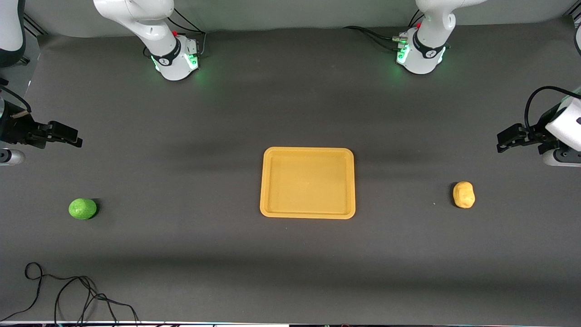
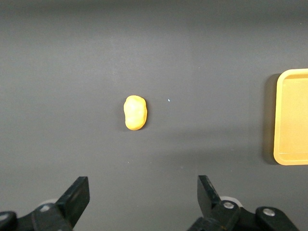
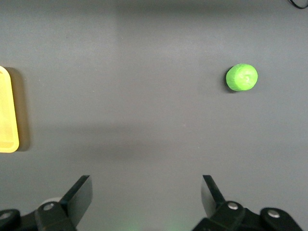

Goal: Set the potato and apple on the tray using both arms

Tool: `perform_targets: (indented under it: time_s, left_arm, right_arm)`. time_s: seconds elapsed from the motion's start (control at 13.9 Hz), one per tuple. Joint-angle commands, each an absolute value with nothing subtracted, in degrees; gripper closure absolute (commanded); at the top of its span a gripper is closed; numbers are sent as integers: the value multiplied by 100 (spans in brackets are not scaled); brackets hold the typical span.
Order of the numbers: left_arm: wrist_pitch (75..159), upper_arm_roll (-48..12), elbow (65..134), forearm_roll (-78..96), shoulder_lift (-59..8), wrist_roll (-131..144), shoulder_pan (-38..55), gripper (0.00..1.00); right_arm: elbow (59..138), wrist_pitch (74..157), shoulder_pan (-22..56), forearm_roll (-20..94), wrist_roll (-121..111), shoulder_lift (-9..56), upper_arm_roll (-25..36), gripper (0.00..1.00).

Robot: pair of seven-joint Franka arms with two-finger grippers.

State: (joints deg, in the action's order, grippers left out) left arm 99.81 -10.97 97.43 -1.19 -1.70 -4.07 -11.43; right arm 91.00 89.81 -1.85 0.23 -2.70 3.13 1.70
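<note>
Tray: flat yellow-orange plastic tray (image 1: 272, 181), empty, counter centre.
Potato: lumpy yellow-tan potato (image 1: 463, 195), tray's 3 o'clock.
Apple: round green apple (image 1: 82, 209), tray's 9 o'clock.
Left gripper (image 2: 143, 197): fingers wide, empty.
Right gripper (image 3: 147, 195): fingers wide, empty.
Technique: centre each over its item; descend straight.

One potato (image 1: 463, 195), one apple (image 1: 82, 209) and one tray (image 1: 307, 151) are lying on the table (image 1: 290, 263), with two arms (image 1: 150, 27) standing by.
</note>
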Motion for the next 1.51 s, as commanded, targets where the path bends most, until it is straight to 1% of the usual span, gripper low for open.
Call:
perform_targets:
  time_s: [0.0, 0.36, 0.43, 0.65, 0.79, 1.01, 1.08, 1.29, 1.44]
  left_arm:
    - [10072, -1081, 9800, -88, -132, -413, -1151, 0]
    - [10090, -1081, 9887, -88, -158, -413, -1160, 0]
    - [10255, -1072, 10088, -97, -141, -422, -1178, 0]
    - [11282, -1063, 10835, -114, -175, -579, -1353, 0]
    - [11635, -1063, 10942, -114, -604, -1035, -1599, 0]
    - [12276, -1055, 10916, -114, -1351, -1090, -1670, 1]
    - [12348, -1063, 10907, -140, -1501, -1081, -1661, 1]
    - [12252, -1063, 10925, -185, -1503, -1055, -1644, 0]
    - [12427, -1063, 10960, -193, -1704, -1020, -1574, 1]
  right_arm:
    - [9044, 8895, -123, -62, -140, 325, 193, 0]
    - [8974, 8895, -132, -35, -132, 360, 202, 0]
    - [8974, 8895, -132, -26, -123, 369, 202, 0]
    - [8974, 8895, -132, -26, -132, 369, 202, 0]
    - [8974, 8895, -132, -26, -141, 369, 202, 0]
    - [8974, 8895, -132, -26, -193, 369, 202, 0]
    - [8982, 8895, -132, -26, -193, 369, 202, 0]
    - [8991, 8895, -132, -44, -193, 369, 202, 0]
    - [8991, 8903, -132, -62, -202, 378, 202, 0]
